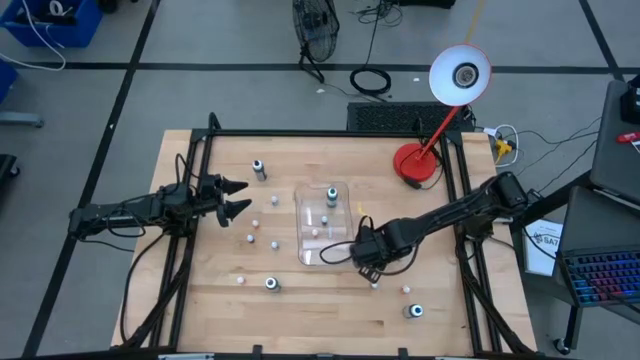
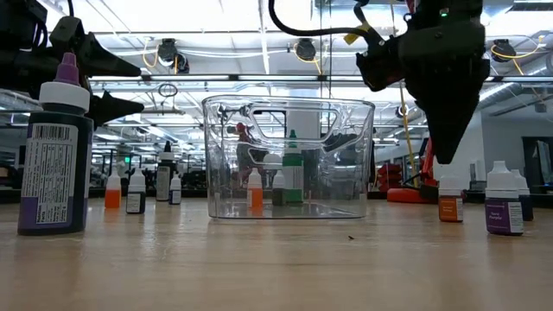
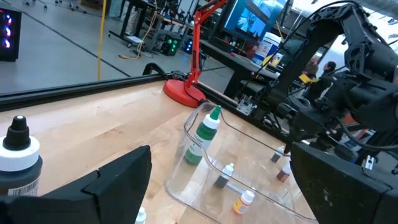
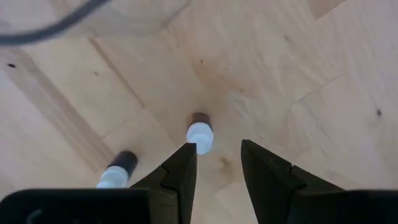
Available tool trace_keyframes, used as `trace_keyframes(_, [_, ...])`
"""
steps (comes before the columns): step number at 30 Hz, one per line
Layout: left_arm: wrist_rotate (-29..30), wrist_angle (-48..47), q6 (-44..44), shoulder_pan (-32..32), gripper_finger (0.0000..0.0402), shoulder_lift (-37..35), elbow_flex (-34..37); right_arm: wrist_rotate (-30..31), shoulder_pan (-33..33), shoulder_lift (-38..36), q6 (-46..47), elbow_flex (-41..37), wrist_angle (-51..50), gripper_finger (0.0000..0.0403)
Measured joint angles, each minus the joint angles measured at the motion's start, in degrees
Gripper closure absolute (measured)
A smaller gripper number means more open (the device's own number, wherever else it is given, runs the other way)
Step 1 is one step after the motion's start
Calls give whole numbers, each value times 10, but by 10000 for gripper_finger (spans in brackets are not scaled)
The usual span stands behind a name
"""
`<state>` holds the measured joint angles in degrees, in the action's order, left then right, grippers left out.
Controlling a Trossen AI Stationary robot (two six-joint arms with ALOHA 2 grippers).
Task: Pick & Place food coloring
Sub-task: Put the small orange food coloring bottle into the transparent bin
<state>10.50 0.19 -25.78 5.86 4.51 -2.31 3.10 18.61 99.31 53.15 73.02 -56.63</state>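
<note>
We hold our right gripper (image 1: 372, 268) low over the table (image 1: 330, 310), just off the near right corner of the tray (image 1: 306, 236), pointing straight down. Its fingers (image 4: 180, 171) stand partly apart with nothing between them. A white-capped bottle (image 4: 199, 134) stands just beyond the tips, slightly off to one side of the gap, and we judge this to be the one we mean to take; the narrow opening suits so small a thing. A second bottle (image 4: 115, 169) sits near it, close to the outer side of one finger, and could get knocked if we descend without recentring.

Our left gripper (image 1: 232, 197) waits well apart on the table's left side, fingers spread wide and empty, aimed toward the tray.

The tray already holds several bottles: a taller green-capped one (image 3: 203, 135) toward the far end and a few tiny ones, one of them orange (image 2: 254, 198), nearer the middle (so placing seems partly done). The rest of the food coloring is scattered loose over the table: one with a dark body (image 1: 259, 168) at the far left, small ones between the left gripper and the tray, one (image 1: 271, 284) near the front, one (image 1: 413, 311) at the front right.

The tray's tall clear wall stands between the gripper and its inside, so we would have to lift over the rim. A red lamp (image 1: 417, 163) stands at the far right, clear of our path.
</note>
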Motion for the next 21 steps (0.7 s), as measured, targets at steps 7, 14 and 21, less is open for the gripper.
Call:
trace_keyframes(7, [0,0,0,0,23,0,0,-1,6,0,-6,-30,51,283])
trace_keyframes(14, [0,0,0,0,23,0,0,-1,5,0,-9,-42,58,250])
trace_keyframes(21, [0,0,0,0,23,0,0,-3,5,0,-10,-71,116,234])
